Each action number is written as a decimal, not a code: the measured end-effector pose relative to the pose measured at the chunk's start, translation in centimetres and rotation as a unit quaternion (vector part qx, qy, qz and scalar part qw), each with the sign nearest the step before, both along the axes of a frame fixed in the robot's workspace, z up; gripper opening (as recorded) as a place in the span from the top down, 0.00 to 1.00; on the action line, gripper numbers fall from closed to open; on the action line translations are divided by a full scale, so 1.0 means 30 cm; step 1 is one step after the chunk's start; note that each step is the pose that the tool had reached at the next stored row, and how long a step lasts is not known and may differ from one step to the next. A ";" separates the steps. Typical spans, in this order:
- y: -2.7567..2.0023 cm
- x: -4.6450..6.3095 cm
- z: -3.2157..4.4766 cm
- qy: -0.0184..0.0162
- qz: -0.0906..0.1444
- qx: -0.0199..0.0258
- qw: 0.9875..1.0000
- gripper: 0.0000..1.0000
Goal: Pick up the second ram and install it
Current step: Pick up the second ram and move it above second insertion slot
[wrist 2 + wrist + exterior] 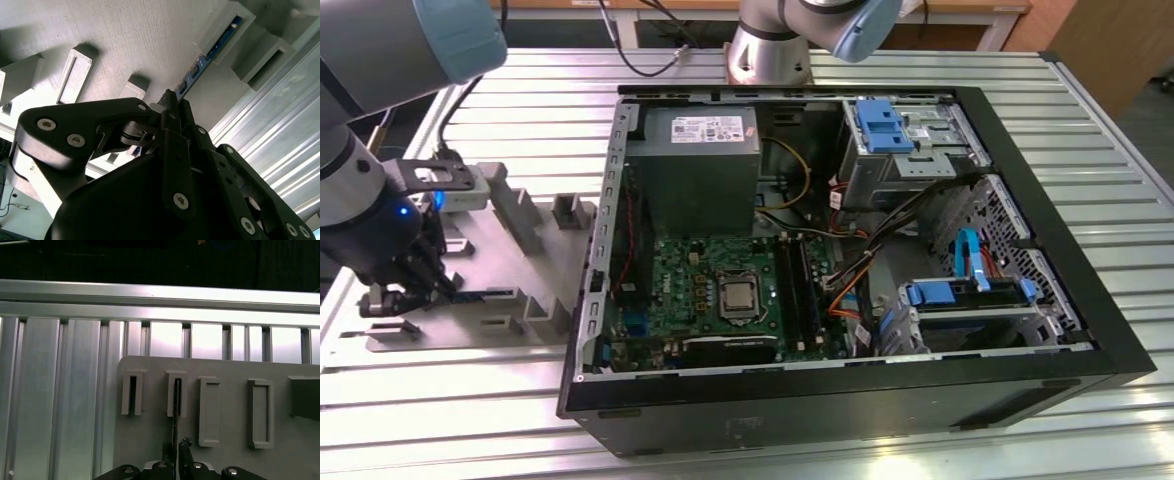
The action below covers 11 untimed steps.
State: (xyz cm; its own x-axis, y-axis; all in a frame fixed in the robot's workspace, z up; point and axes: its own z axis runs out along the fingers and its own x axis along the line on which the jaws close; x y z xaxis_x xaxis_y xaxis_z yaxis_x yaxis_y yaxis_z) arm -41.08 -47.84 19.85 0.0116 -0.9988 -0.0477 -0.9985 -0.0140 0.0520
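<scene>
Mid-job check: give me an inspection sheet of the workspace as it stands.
Surface: slatted metal table carrying a grey holder and an open PC case.
Job's things: ram standing on edge in a holder slot, not yet lifted out.
Clutter: nothing seen.
Grippers: pincer down at the ram, in line with it in both wrist views.
Cables: orange and black bundles inside the case beside the motherboard.
Surroundings: arm base at the table's far edge.
</scene>
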 end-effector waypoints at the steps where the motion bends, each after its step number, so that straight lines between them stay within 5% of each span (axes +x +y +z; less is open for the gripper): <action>1: 0.000 0.000 0.000 0.000 0.000 0.000 1.000 0.81; 8: 0.000 0.000 0.002 0.000 0.000 0.000 1.000 0.81; 11: 0.000 0.000 0.002 0.000 0.000 0.000 1.000 0.89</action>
